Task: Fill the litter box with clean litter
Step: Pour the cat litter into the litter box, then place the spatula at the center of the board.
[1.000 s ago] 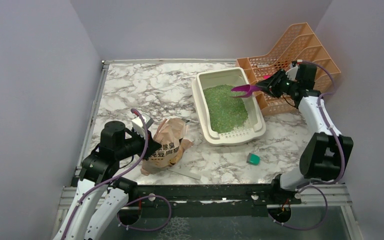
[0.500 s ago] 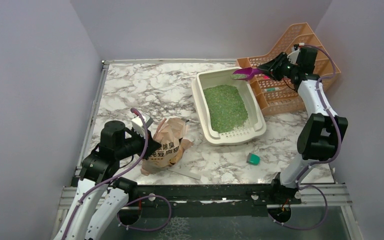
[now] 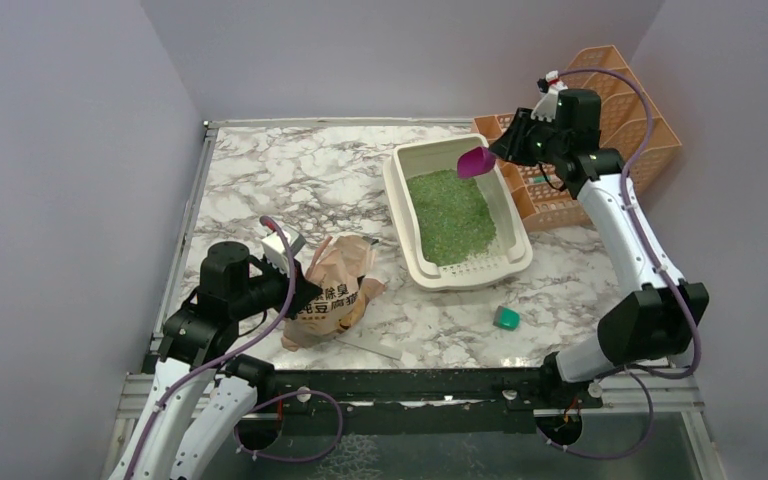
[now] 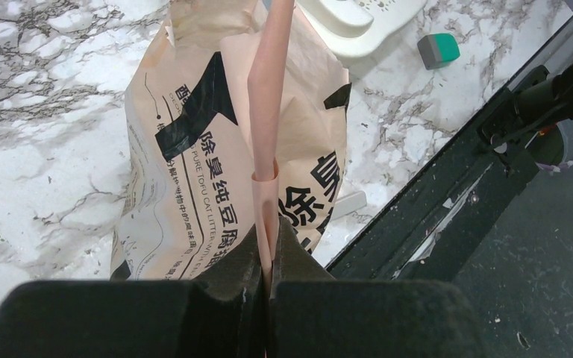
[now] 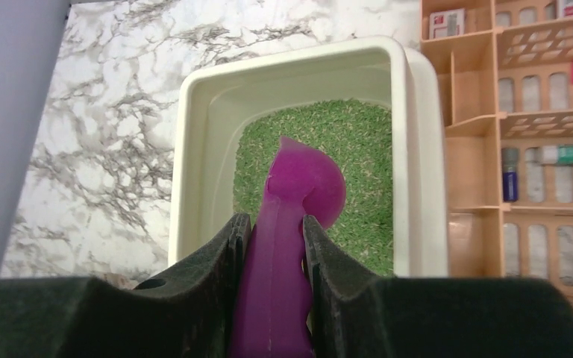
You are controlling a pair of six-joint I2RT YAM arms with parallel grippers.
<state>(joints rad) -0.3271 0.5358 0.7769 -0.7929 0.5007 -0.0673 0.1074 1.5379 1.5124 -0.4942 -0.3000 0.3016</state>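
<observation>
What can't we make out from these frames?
- Load in the scoop: the right wrist view, past the right gripper, shows no inside of its bowl; too small in the top view.
- Contents of the paper bag: the left wrist view shows only its printed side and the strip pinched in the left gripper.
- Depth of the clean litter: granules cover the litter box floor.
- Labels in the rack: too small.

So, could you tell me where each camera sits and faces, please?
Top external: high behind, looking down on the table; left arm and right arm show.
Left wrist: low, facing the paper bag; left pincer shut on its fold.
Right wrist: above the litter box, looking down; right pincer grips the scoop.
All views share the litter box.
</observation>
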